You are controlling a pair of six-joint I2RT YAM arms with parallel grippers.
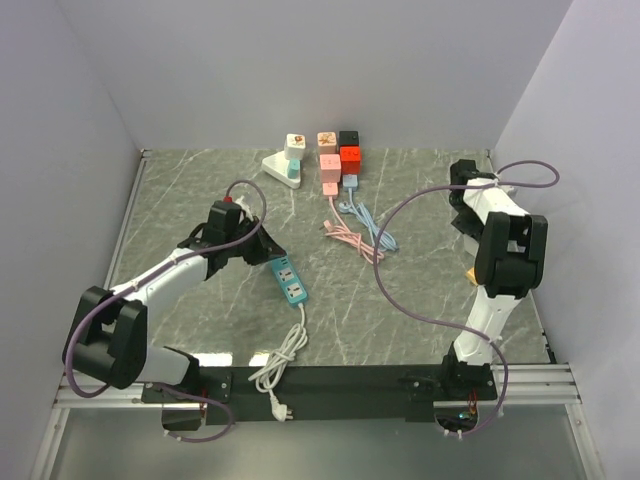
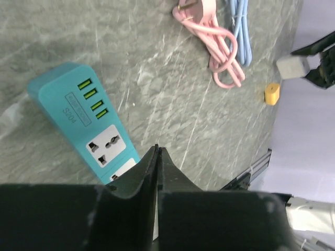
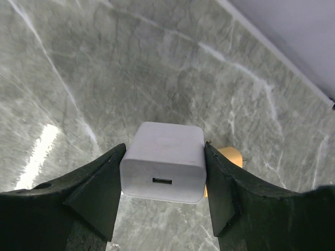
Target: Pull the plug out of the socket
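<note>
Desk, top view: we see grey marbled stone [image 1: 200,190] between pale lilac walls. A teal socket strip [image 1: 288,278] lies near the middle, and its white cord [image 1: 285,350] runs to the near edge.
Left tool, top view: it [image 1: 262,250] sits just beside the strip's far end; we cannot tell its opening from here.
Back of desk, top view: small adapters [image 1: 338,155] stand in a cluster, with a pink cable [image 1: 345,235] and a blue cable [image 1: 372,228] in front.
Left tool, left wrist view: the fingers [image 2: 149,172] are pressed tip to tip and grip nothing. They are by the strip's far end.
Plug, left wrist view: the white plug [image 2: 292,67] sits in the right tool [image 2: 309,65], well apart from the strip, near a yellow piece [image 2: 271,94].
Right tool, right wrist view: the fingers are partly spread and clamped on both sides of the plug. The plug's port faces us, above the desk.
</note>
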